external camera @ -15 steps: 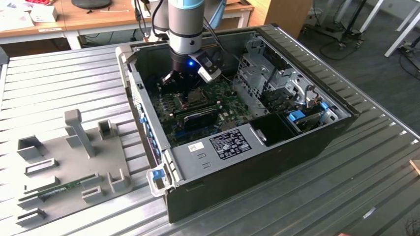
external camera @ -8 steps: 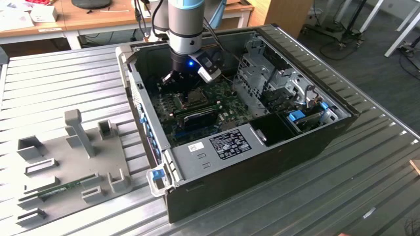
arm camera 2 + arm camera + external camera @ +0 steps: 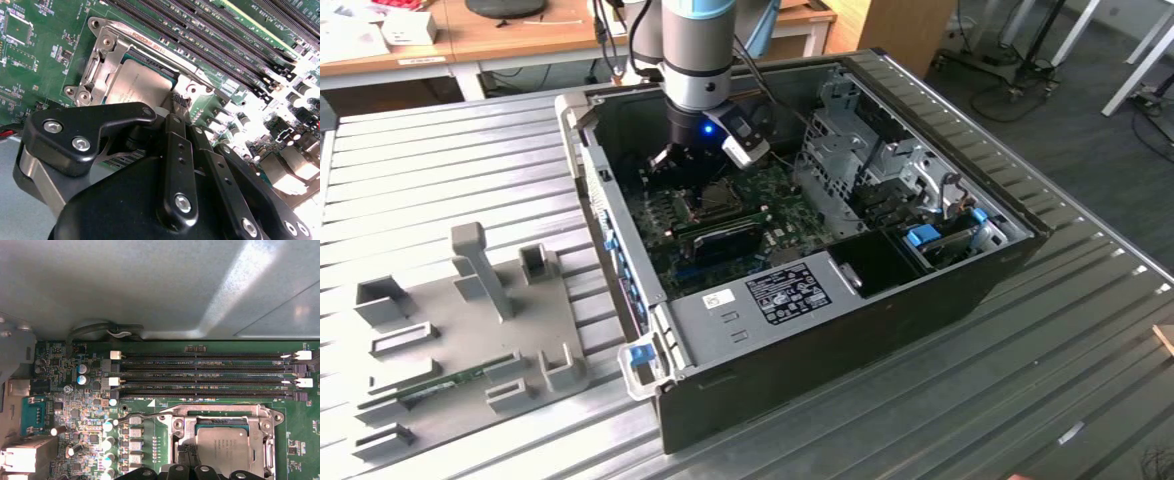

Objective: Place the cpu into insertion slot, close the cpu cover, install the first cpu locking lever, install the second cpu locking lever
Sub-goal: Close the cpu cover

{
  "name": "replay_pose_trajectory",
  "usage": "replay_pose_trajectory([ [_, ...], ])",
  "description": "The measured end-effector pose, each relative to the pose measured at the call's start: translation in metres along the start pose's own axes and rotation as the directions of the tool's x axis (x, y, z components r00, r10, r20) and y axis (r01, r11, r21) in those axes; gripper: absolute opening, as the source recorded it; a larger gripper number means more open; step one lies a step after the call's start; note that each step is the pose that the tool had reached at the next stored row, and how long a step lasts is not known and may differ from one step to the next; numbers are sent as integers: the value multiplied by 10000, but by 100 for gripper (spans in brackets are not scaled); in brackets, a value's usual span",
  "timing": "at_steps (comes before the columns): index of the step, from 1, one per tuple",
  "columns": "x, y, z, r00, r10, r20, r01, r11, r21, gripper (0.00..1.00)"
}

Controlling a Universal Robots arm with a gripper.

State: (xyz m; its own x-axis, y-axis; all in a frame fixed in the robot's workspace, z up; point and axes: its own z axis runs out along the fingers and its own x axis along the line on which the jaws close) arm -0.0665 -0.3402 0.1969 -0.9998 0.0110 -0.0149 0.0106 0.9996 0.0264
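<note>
Exterior view: an open computer case lies on its side on the slatted metal tabletop, and the arm reaches down into it from above. The pincer hangs low over the green circuit board, just above the insertion slot. The space round the slot is crowded. A grey drive cage stands toward the exterior view's right, a grey labelled box sits on the near side, and the case's far wall rises close behind the arm. Outside the case, toward the exterior view's left, a grey fixture tray rests on the tabletop with a memory stick lying on it (well apart from the work).

In the first wrist view the cpu lies flat in the slot, pale face up, framed by the silvery cpu cover. The cover appears to lie down around the chip; whether it is locked I cannot tell. Long black memory slots run just beside the socket, capacitors stand off to one side, and a dark cable loops at the board's edge.

In the second wrist view the pincer's black linkage stands in the way of the near part of the cpu. The pincer is shut, with nothing in it.
</note>
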Motion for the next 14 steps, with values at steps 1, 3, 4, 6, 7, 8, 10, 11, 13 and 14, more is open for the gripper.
replay_pose_trajectory([
  [1,0,0,0,10000,0,0,0,10000,0,10],
  [3,0,0,0,10000,0,-1,0,10000,1,10],
  [4,0,0,0,10000,0,-1,0,10000,1,10],
  [6,0,-1,1,10000,0,-1,0,10000,1,10],
  [7,0,-1,1,10000,0,-1,0,10000,2,10],
  [8,0,-1,1,10000,0,-1,0,10000,2,10],
  [10,1,-1,2,10000,0,-2,0,10000,3,10],
  [11,1,-1,1,10000,0,-3,0,10000,4,10],
  [13,1,-2,2,10000,0,-3,0,10000,4,10],
  [14,1,-2,2,10000,0,-3,0,10000,4,10],
])
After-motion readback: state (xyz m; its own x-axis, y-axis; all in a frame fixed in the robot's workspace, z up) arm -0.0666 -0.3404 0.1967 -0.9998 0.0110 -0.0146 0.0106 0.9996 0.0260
